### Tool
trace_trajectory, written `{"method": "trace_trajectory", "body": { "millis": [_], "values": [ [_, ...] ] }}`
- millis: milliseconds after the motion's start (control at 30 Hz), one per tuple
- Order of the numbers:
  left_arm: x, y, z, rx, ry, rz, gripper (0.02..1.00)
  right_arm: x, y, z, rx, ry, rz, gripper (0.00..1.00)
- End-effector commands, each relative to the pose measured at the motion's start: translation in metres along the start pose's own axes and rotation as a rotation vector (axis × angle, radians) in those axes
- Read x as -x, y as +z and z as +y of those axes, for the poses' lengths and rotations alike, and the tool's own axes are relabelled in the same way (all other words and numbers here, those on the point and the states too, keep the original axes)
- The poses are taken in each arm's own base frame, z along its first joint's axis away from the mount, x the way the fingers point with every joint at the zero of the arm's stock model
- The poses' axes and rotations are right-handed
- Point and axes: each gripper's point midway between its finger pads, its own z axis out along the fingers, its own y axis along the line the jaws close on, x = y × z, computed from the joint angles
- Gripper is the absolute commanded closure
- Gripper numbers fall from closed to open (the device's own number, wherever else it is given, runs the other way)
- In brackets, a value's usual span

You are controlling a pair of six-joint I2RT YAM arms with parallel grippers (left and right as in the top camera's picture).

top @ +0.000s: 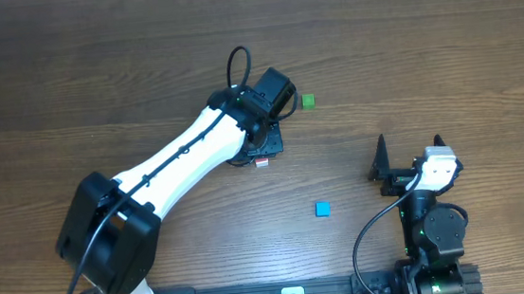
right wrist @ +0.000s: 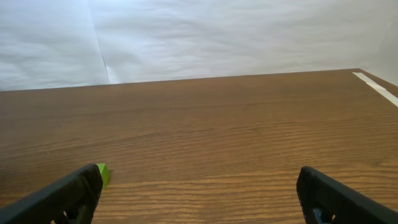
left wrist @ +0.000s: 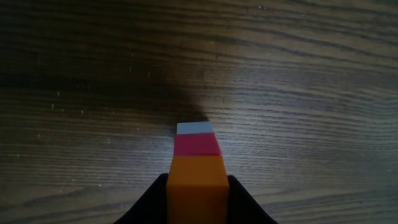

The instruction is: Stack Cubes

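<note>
Left jaws closed on the orange cube (left wrist: 196,186), one dark finger flat against each side face. The cube sits in line above a red cube (left wrist: 197,144) and a white cube (left wrist: 194,128): a three-high stack, just left of frame centre in the top view, under the wrist of the left arm (top: 186,154). Cannot tell whether orange is seated on red or a hair above it. Right jaws spread wide, holding nothing, at lower right of the top view. Green cube (top: 308,101) lies loose on the table (top: 443,36), upper centre, just right of the left wrist; blue cube (top: 323,208) is loose at lower centre, well apart from the stack. Judgement: third cube being placed, two cubes not yet stacked. Risks: if the jaws open unevenly, or one finger drags on the way up, orange could be pulled sideways and the narrow column toppled; a release with a gap beneath would let it drop and bounce off. The green cube is close enough that a careless swing of the wrist could knock it. The left wrist view gives the colour order and how well the edges line up, which the top view hides beneath the wrist. The top view gives the places of the loose cubes and the spacing of the arms. The right wrist view gives the green cube from low down, beside one finger
</note>
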Motion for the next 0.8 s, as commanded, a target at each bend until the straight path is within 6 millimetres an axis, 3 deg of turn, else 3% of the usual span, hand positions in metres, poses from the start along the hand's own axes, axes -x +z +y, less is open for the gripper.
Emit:
{"method": "trace_trajectory", "body": {
  "millis": [33,200,400,667,700,800],
  "values": [
    [0.0054,0.0014,-0.0033,0.004,-0.003,-0.013,0.833,-0.0029,0.0004,-0.0006,-0.001,-0.001,0.003,0.007],
    [0.0054,0.003,-0.0035,0.005,-0.002,-0.012,0.785,-0.0029,0.0004,-0.0006,-0.001,-0.001,0.003,0.009],
    [0.0049,0.0031,-0.0039,0.006,0.0,-0.012,0.617,-0.0029,0.0004,-0.0006,-0.001,-0.001,0.003,0.007],
    [0.004,0.003,-0.0049,0.009,0.006,-0.016,0.54,-0.0029,0.0004,-0.0006,-0.001,-0.001,0.003,0.009],
    [0.004,0.003,-0.0049,0.009,0.006,-0.016,0.492,-0.0029,0.0004,-0.0006,-0.001,-0.001,0.003,0.009],
    [0.0054,0.0021,-0.0056,0.004,0.004,-0.022,0.183,-0.0029,0.0004,-0.0006,-0.001,-0.001,0.003,0.007]
  ]
}}
